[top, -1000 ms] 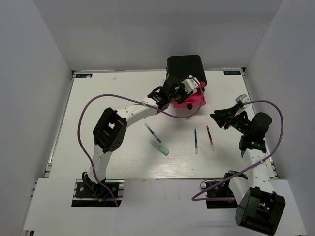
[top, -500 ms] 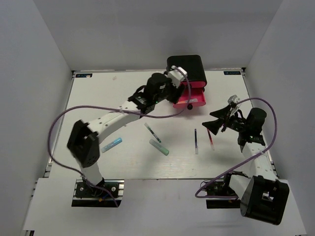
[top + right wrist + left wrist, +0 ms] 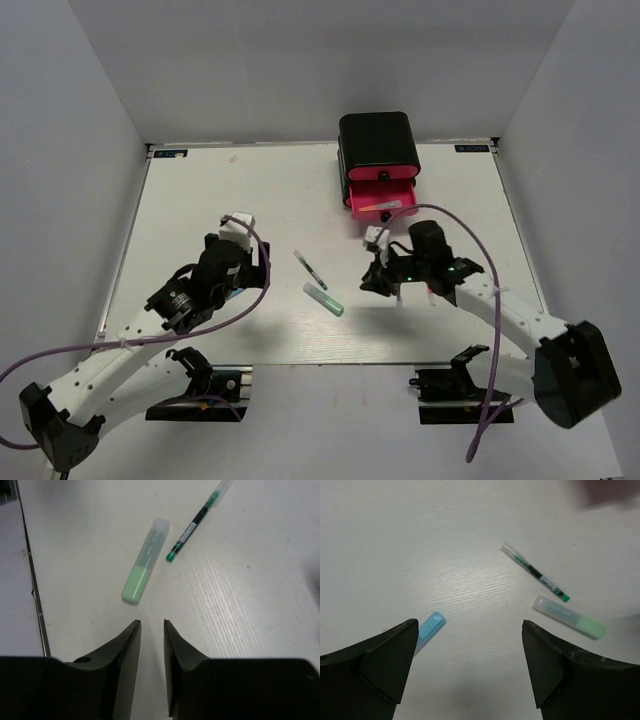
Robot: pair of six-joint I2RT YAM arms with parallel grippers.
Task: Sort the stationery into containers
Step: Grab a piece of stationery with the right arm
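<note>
Left wrist view: the left end effector is spread wide, with nothing between its fingers. One light blue capped marker lies on the white counter just inside the left finger, its lower end hidden behind it. Further ahead lies one thin clear pen with a green tip, and just beside it one pale green highlighter with a clear cap — near the right finger, not touching.

Over to the right wrist view: the right end effector is pinched to a narrow slit and empty. The highlighter lies just beyond its tips, and the pen is close beside that, not touching.

From the top: pen and highlighter lie between the two end effectors. The blue marker just shows under the left arm. At the far edge stands one glossy black rounded cabinet — one pink drawer pulled out.
</note>
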